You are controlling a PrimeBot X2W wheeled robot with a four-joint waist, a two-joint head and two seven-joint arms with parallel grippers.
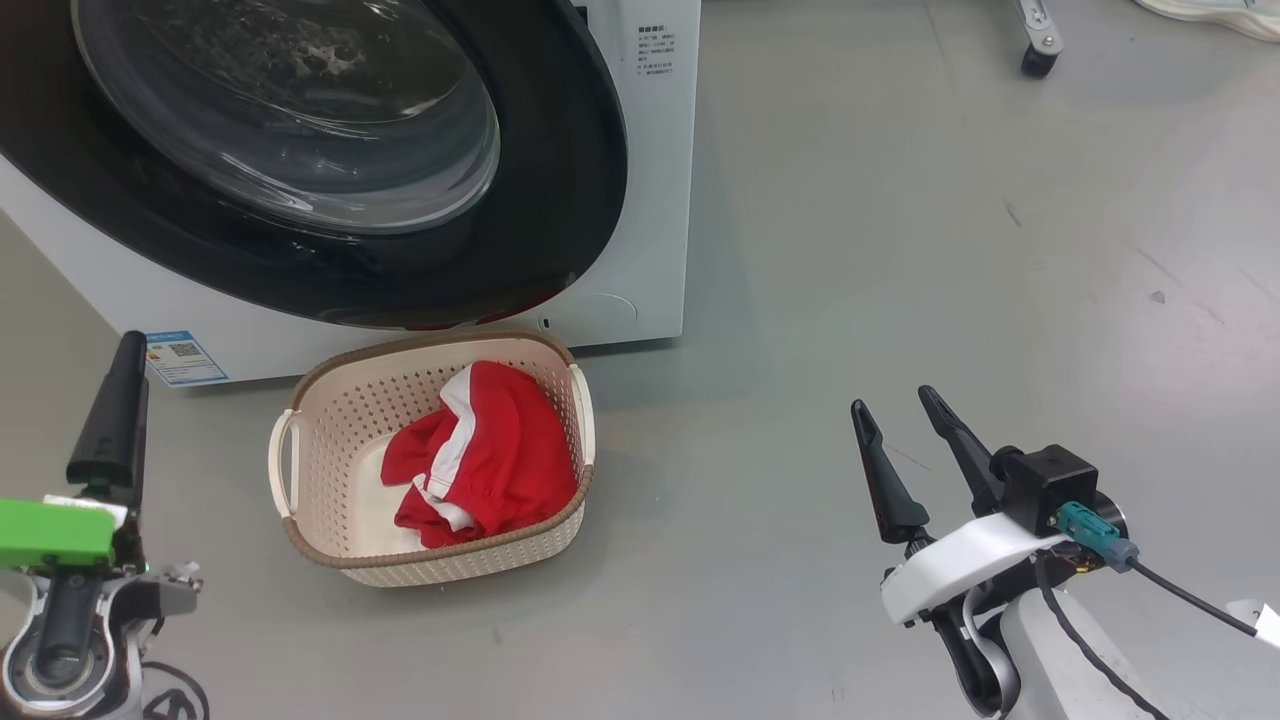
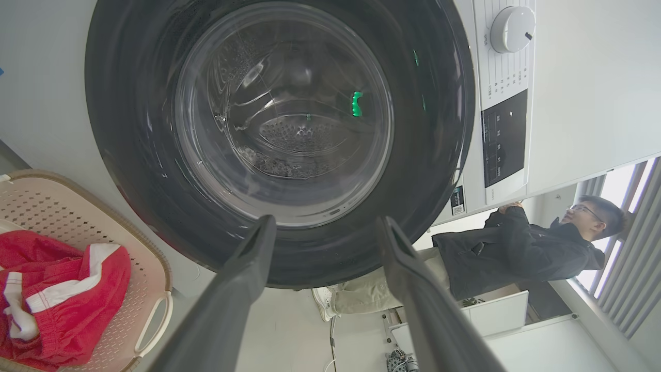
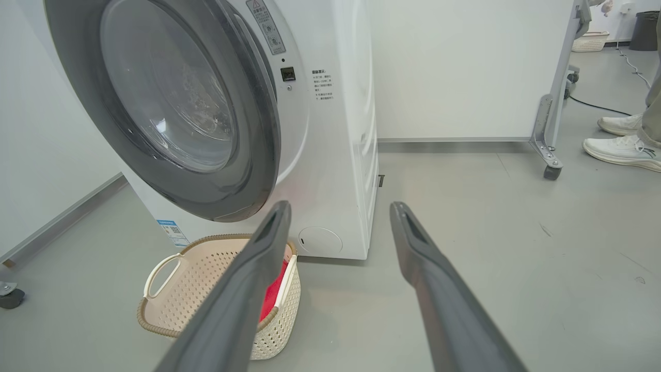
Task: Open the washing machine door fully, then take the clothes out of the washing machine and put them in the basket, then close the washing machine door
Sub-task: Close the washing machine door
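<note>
The red clothes (image 1: pixel 480 450) with white trim lie in the cream basket (image 1: pixel 300 385) on the floor in front of the washing machine (image 1: pixel 655 150). The washing machine door (image 1: pixel 560 200), black-rimmed with a glass bowl, hangs over the basket; in the right wrist view the door (image 3: pixel 253 155) stands slightly off the machine front, its latch side showing. My left gripper (image 1: pixel 128 350) is left of the basket, open and empty; in its wrist view the gripper (image 2: pixel 328 222) points at the door (image 2: pixel 129 129). My right gripper (image 1: pixel 894 398) is open and empty over bare floor, right of the basket (image 3: pixel 170 320).
A person (image 2: pixel 516 248) in a dark jacket stands beside the machine; white shoes (image 3: pixel 625 144) show at the right. A wheeled metal frame (image 3: pixel 547 129) stands behind, its caster (image 1: pixel 1040 55) on the grey floor. A wall runs behind the machine.
</note>
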